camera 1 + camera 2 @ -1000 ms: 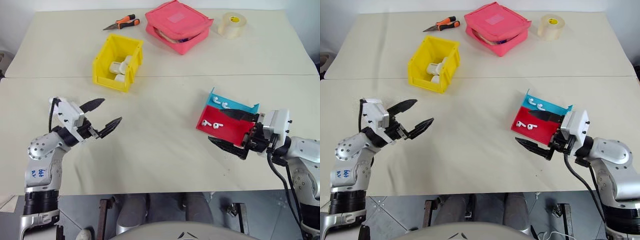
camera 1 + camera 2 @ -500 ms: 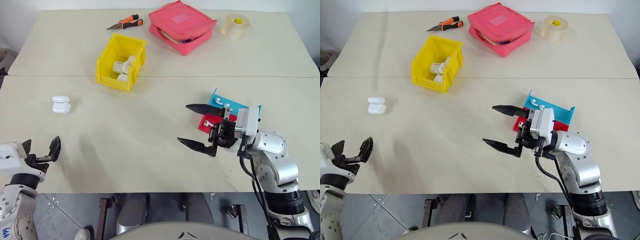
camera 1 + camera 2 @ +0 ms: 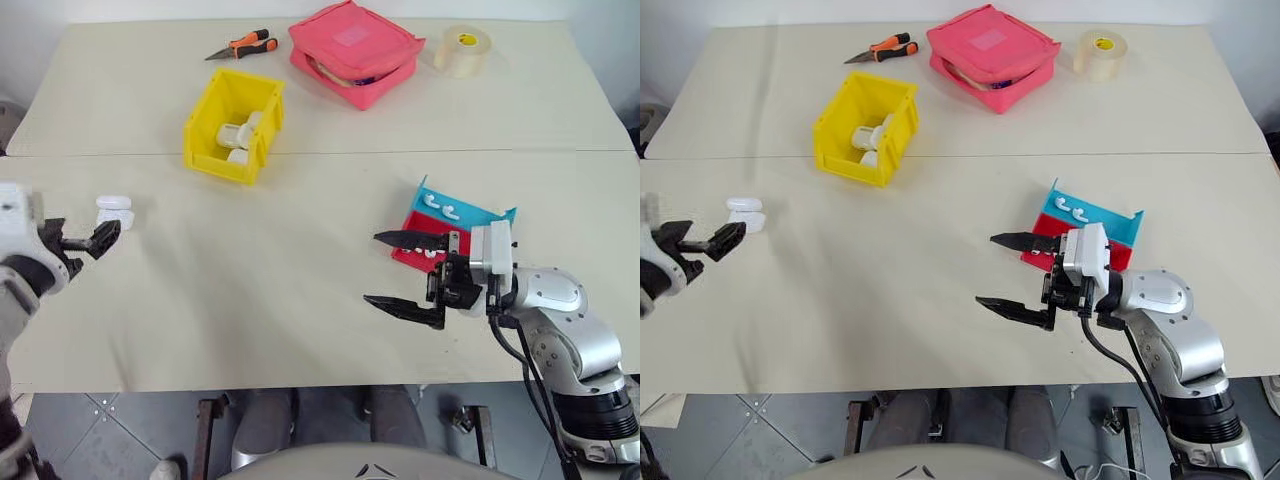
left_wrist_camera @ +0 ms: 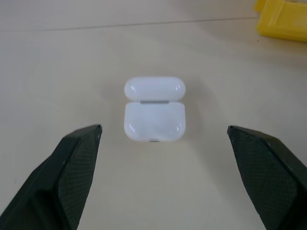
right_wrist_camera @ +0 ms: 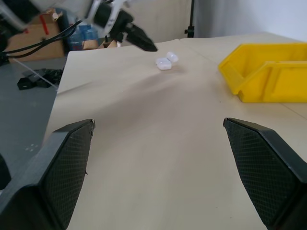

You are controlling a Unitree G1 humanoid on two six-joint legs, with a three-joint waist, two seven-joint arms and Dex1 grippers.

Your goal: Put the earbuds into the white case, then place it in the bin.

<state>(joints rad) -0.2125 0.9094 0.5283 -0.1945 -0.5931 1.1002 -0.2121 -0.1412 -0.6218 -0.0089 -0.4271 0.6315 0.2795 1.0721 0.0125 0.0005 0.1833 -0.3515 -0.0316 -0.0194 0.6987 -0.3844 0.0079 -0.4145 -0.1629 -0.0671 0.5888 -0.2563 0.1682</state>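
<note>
The white case [image 4: 154,109] lies on the desk [image 3: 300,250] with its lid hinged back, just ahead of the released left end effector [image 3: 85,238]. The right end effector [image 3: 408,272] hangs released beside the tray [image 3: 470,215] holding the earbuds [image 3: 438,205], well apart from the bin [image 3: 234,125].

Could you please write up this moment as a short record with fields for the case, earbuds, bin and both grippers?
white case: on the table, lid open, nothing gripping it
earbuds: in the red and blue tray
bin: yellow, already holds white items
left gripper: open, just short of the case
right gripper: open, empty, beside the tray
</note>
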